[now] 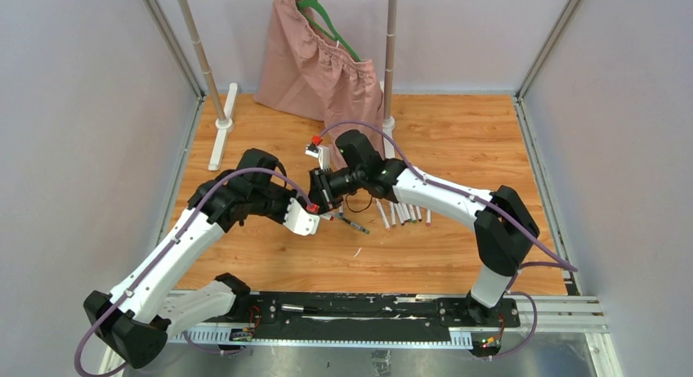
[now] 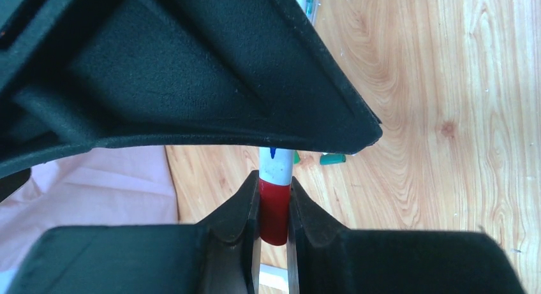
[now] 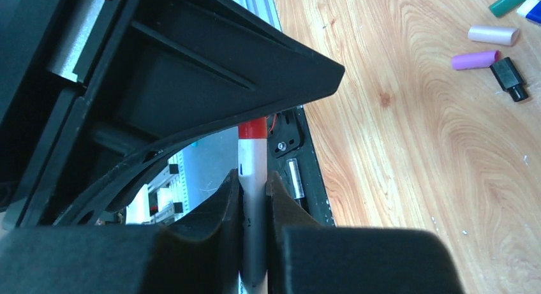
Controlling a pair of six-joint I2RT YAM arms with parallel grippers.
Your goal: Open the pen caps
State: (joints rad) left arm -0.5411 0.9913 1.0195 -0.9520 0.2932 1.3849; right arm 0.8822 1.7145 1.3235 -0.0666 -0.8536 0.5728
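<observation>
Caught in the uncapping step itself, held up over the middle of the desk [image 1: 458, 254]. Clenched with the left claw [image 2: 275, 195] on the red cap [image 2: 274, 217] of one pen, squeezing it from both sides. Clamped with the right claw [image 3: 253, 195] on the white barrel [image 3: 252, 157] of that same pen, a little way back from the cap. Judging from both wrist views, not yet separated: seated flush against the white plastic, no gap to be seen.

Next, most likely: pull straight apart along the pen's length, keeping both grips firm. Avoid bending or twisting off-line, or risk slipping along the smooth barrel. Expect a sudden give on release, so keep the pull short. Then drop the cap beside the loose ones lying on the wood, namely a purple cap [image 3: 475, 59], a pale pink cap [image 3: 493, 34] and a black cap [image 3: 508, 78]. Lay the barrel down clear of the row of pens [image 1: 400, 213] near the right arm.

Too small in the top view to count capped against uncapped in that row.
</observation>
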